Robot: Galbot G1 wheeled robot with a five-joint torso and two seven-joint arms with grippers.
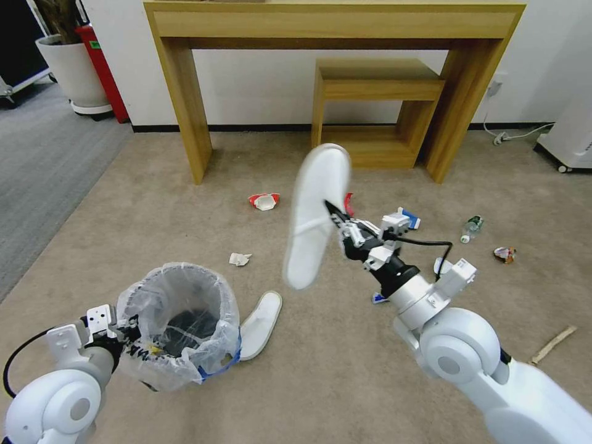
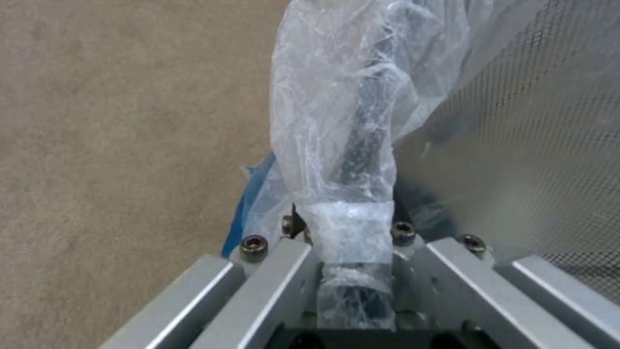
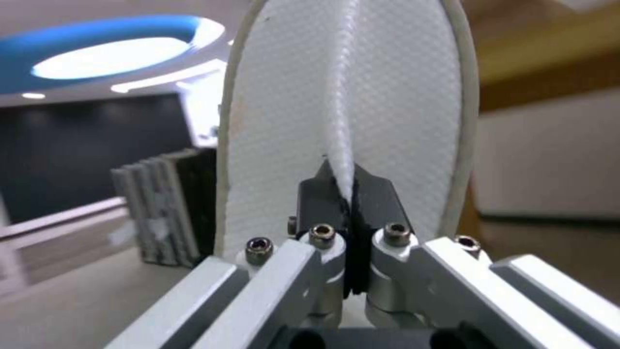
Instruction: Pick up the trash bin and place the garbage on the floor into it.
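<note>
The trash bin (image 1: 179, 324) is held at its rim by the left gripper (image 1: 123, 336), low on the robot's left, just above or on the carpet (cannot be told which). In the left wrist view the left gripper (image 2: 352, 232) is seen clamped on the bag-wrapped rim, w/ crinkly plastic bunched between the jaws.

A white slipper (image 1: 316, 216) is held aloft by the right gripper (image 1: 336, 217), approx. at the centre of the head view. In the right wrist view the right gripper (image 3: 348, 194) is seen fully closed on a thin fold of the slipper (image 3: 348, 97), pinched edge-on.

Key relation: the bin mouth lies to the left of, nearer to the robot than, and well below the held slipper. The slipper's long axis runs nearly upright, tilted slightly, w/ most of its length above and below the grip point. It is judged that a leftward and downward carry is needed, and that the long axis should be kept steep so the lower end enters the mouth first; laid flat, it could bridge the rim.

A second slipper (image 1: 260, 324) lies on the floor just beside the bin. Other garbage is scattered further out: a crushed red-white cup (image 1: 264, 201), crumpled paper (image 1: 240, 259), a bottle (image 1: 472, 227), a wooden stick (image 1: 554, 344).
</note>
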